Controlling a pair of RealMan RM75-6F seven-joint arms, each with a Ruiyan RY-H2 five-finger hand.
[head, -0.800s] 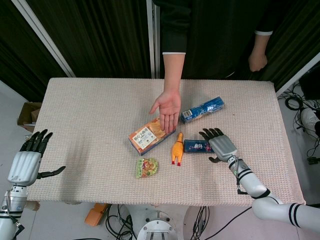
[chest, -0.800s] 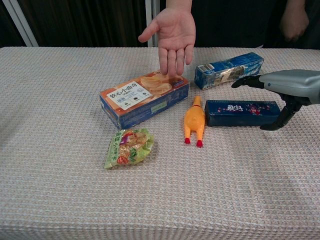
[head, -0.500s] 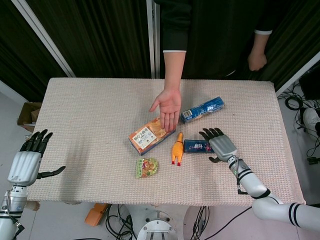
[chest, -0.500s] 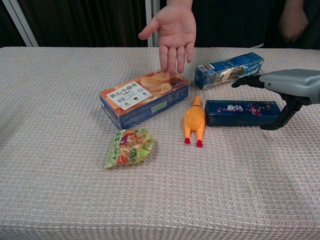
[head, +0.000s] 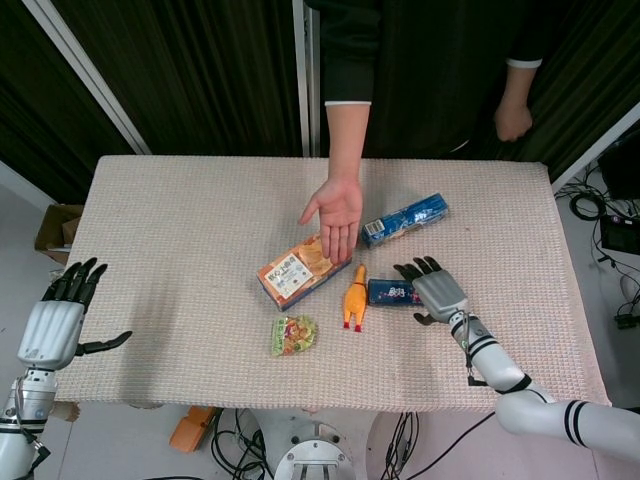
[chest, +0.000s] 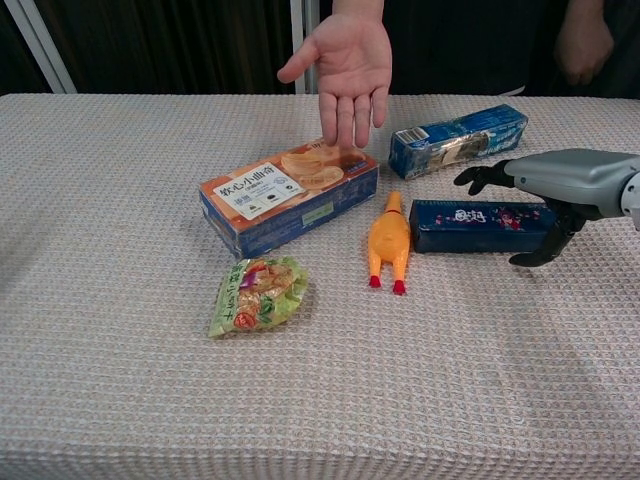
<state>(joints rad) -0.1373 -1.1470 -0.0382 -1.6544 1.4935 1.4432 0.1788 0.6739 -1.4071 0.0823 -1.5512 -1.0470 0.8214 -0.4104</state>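
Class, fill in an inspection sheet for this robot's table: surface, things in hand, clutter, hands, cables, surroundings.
Surface: table under a beige woven cloth.
Things in hand: dark blue box lies flat, under the right hand's fingers.
Clutter: orange biscuit box, rubber chicken, green snack bag, light blue box.
Hands: right hand spread over the dark blue box's right end, contact not certain; left hand open off the table's left edge, holding nothing.
Cables: loose on the floor below the front edge and to the right.
Surroundings: a person's hand held palm up above the biscuit box; dark curtains behind.
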